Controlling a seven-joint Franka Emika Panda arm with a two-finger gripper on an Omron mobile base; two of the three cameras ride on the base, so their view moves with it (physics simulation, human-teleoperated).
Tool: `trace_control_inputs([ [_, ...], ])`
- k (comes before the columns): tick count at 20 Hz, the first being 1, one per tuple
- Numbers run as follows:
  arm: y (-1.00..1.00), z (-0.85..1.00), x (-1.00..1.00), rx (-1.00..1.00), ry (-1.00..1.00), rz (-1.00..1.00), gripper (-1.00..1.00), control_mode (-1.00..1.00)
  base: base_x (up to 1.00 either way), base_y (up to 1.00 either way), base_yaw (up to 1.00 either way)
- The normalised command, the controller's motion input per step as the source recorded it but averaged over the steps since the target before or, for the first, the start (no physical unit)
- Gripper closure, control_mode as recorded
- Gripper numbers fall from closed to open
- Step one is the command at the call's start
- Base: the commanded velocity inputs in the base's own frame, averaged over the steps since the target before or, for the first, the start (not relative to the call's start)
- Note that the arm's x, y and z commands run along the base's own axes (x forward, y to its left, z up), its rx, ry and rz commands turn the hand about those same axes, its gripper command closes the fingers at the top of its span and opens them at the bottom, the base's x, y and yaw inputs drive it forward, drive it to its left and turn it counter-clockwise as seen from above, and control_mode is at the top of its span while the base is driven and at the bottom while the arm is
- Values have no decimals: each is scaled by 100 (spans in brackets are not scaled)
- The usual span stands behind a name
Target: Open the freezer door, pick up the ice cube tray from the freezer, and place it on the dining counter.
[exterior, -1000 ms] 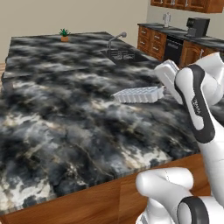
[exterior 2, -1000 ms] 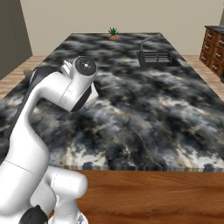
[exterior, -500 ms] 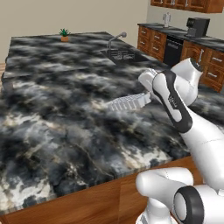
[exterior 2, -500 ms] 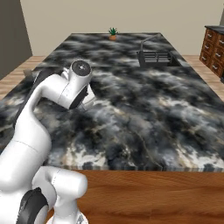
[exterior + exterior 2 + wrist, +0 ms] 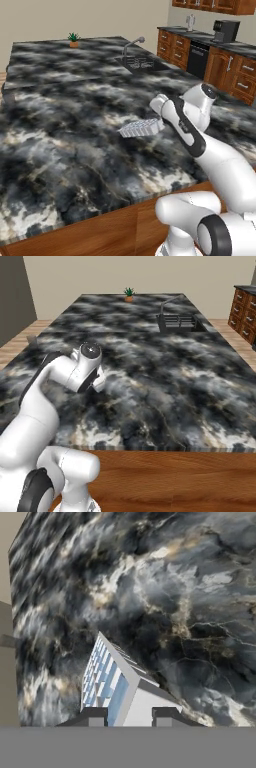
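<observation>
My gripper [image 5: 161,123] is shut on the ice cube tray [image 5: 141,128], holding it by its right end. The pale tray sticks out to the left, slightly tilted, low over the dining counter [image 5: 65,115] of black veined marble; whether it touches the marble I cannot tell. In the hand view the tray [image 5: 112,682] runs away from the gripper [image 5: 129,716], its light blue cells facing left, with the two dark fingertips [image 5: 95,714] on either side of its near end. In the right base view my own arm covers the hand over the counter [image 5: 165,371].
A sink with a grey faucet [image 5: 137,61] is sunk into the counter's far right part. A small potted plant [image 5: 74,39] stands at the far edge. Wooden cabinets [image 5: 225,75] with a coffee machine [image 5: 223,31] line the right wall. The counter's front edge [image 5: 150,192] is near the base.
The arm has swung left and lowered, carrying the tray from higher on the right down towards the counter's surface. The gripper has stayed shut on it.
</observation>
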Motion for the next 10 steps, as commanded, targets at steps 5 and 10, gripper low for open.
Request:
trace_control_inputs([
  [5,0,-49,1,0,-7,0,100,-100,0,0,0],
  [10,2,-40,19,0,-1,0,100,-100,0,0,0],
])
